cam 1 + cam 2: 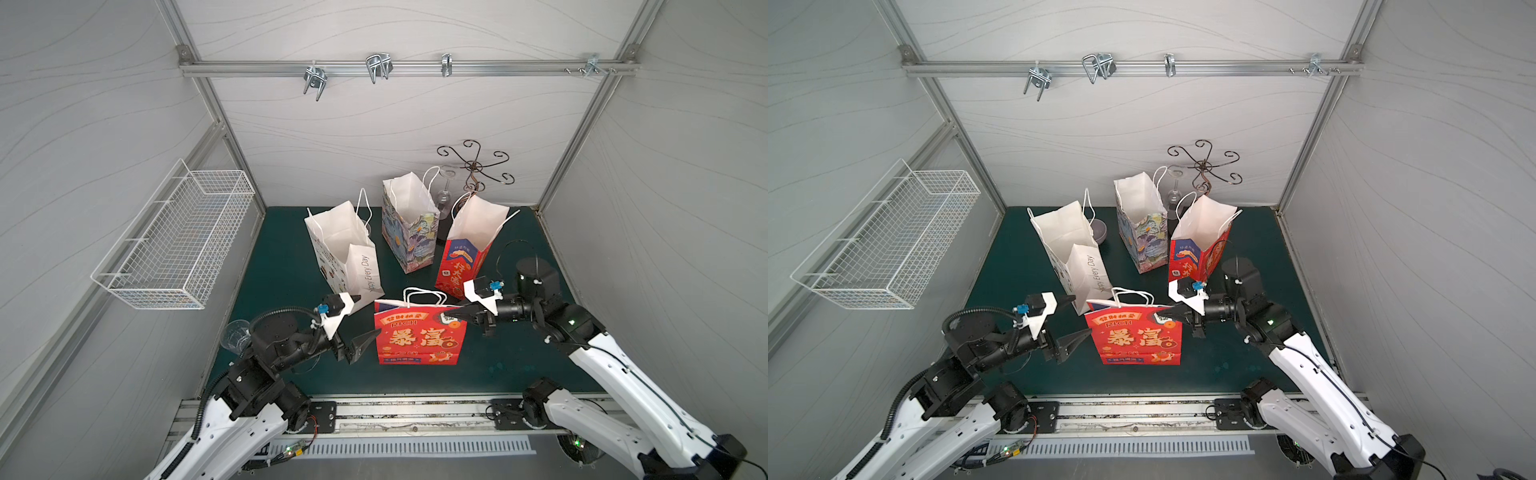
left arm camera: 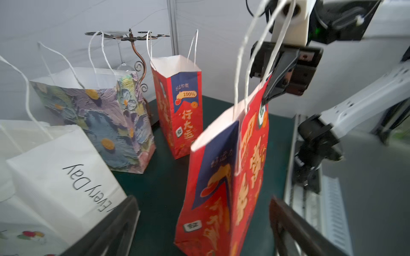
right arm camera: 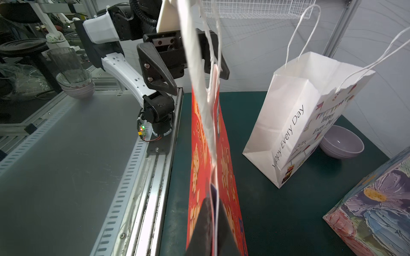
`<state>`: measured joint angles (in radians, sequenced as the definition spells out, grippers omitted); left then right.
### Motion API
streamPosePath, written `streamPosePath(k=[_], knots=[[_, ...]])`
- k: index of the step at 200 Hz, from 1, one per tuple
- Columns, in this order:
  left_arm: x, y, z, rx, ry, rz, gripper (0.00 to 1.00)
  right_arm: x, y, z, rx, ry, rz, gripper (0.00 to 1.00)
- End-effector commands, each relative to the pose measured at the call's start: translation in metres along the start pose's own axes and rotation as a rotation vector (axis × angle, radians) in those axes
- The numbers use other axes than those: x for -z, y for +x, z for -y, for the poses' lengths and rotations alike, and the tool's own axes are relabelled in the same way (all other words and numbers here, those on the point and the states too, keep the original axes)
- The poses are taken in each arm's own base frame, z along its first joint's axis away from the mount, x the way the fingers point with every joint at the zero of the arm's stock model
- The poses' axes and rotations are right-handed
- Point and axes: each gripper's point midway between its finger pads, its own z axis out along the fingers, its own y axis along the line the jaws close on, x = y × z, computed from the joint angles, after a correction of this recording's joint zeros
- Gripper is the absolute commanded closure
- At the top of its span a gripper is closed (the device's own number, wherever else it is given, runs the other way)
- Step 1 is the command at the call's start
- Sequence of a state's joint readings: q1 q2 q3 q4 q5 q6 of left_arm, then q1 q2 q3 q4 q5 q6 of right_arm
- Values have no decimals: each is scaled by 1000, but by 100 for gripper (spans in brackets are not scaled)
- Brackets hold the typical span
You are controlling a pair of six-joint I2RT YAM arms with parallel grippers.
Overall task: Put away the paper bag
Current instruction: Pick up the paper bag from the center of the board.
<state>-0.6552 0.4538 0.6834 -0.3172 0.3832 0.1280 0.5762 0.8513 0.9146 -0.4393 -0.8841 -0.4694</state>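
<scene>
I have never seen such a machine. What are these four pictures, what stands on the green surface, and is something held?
Two robot arms work on a green table. Two pictures look down from above; the other two come from cameras on the arms' wrists. Four paper bags are there: a white bag, a flowered bag, a tall red bag, and a flattened red bag in front. The right gripper is shut on the flattened bag's upper corner. The left gripper is open beside it, holding nothing.
</scene>
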Motion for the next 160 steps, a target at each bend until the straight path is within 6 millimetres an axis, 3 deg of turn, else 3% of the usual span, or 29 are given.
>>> streamPosePath(k=[1,47,58,75,87,109,140,160], knots=[[0,-24,19,-93,127,-25,1,10,-10,-22,-31,-85,-27,100],[-16,-40,31,-58,252,8,5,15,-32,-25,-21,-103,6,100],[-19,-44,36,-41,294,19,12,15,-34,-21,-28,-99,17,100],[-27,-49,35,-8,318,30,32,16,-37,-14,-46,-90,39,100],[-29,-50,35,-5,332,36,39,18,-38,-7,-58,-82,51,100],[-36,-48,27,21,334,43,41,20,-40,5,-66,-73,69,100],[-42,-57,5,103,357,98,52,21,-41,19,-75,-78,84,100],[-45,-61,1,122,396,105,56,22,-42,27,-70,-75,87,100]])
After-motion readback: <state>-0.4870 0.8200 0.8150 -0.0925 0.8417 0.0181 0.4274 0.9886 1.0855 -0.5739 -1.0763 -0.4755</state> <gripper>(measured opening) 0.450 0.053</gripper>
